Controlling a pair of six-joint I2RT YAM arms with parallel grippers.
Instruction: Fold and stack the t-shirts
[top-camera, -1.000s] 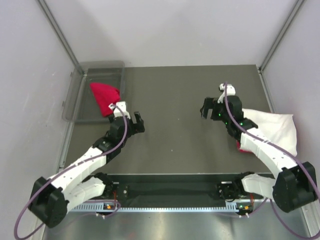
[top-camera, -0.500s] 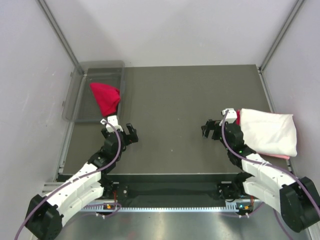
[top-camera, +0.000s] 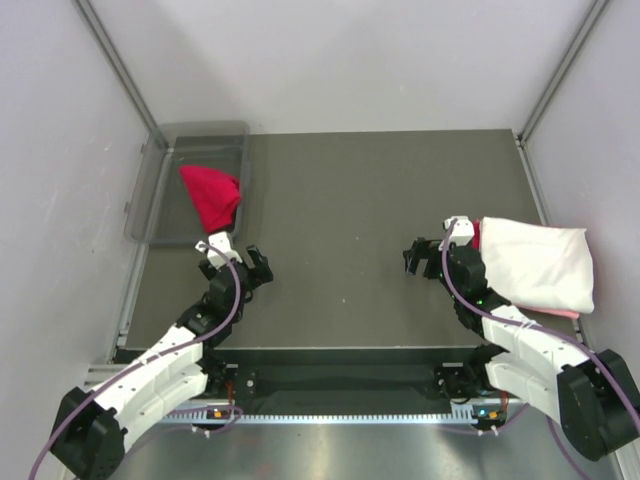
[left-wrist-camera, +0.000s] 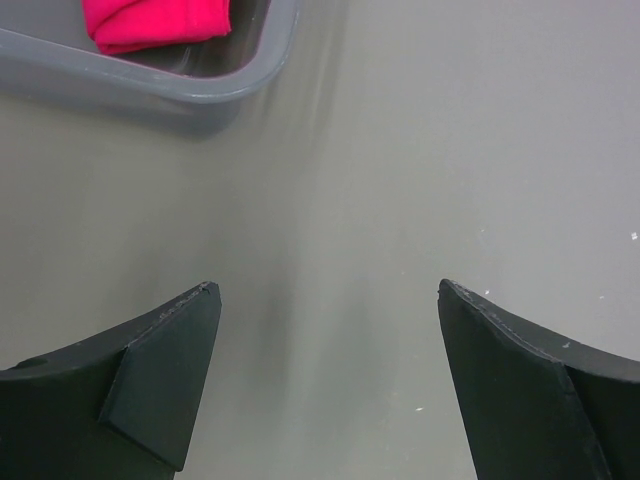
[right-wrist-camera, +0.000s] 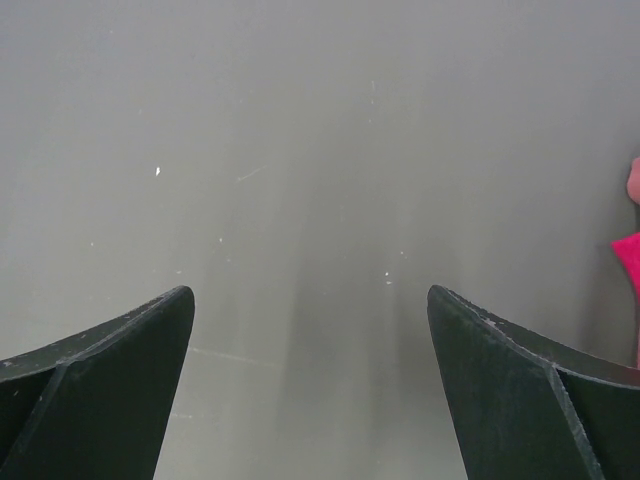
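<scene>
Left gripper (left-wrist-camera: 326, 292) and right gripper (right-wrist-camera: 310, 292) have pulled back (both gaping, empty).

Dark table in a pale, white-walled bay

A matte grey-green table (top-camera: 350, 190) fills the middle of the frame, closed in by plain white panels: a back wall (top-camera: 340, 60) across the top, a left wall (top-camera: 50, 250) and a right wall (top-camera: 605, 170). Slanting metal struts (top-camera: 118, 62) mark the upper corners (one on each side). A clear grey bin (top-camera: 140, 200) sits at the table's upper left edge. The light is soft and even, and a shiny metal ledge (top-camera: 340, 450) runs along the bottom.
</scene>
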